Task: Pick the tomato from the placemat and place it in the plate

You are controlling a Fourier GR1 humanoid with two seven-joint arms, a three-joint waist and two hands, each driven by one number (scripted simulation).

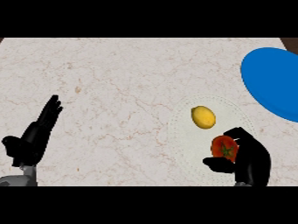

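Right hand (251, 162) curling its fingers and thumb around the tomato (224, 148) on the placemat (183, 131).

The tomato is sitting at the near part of the pale, round placemat, stem end facing up, half hidden by the black hand. A lemon (203, 117) is lying just beyond it on the same mat, apart from it. The blue plate (277, 83) is lying farther back at the right, overlapping the counter (112, 78) edge. The left hand (35, 135) is resting at the lower left, fingers straight.

Right hand (253, 161) fingers curl round tomato (224, 148) on placemat (191, 131), beside lemon (202, 117)
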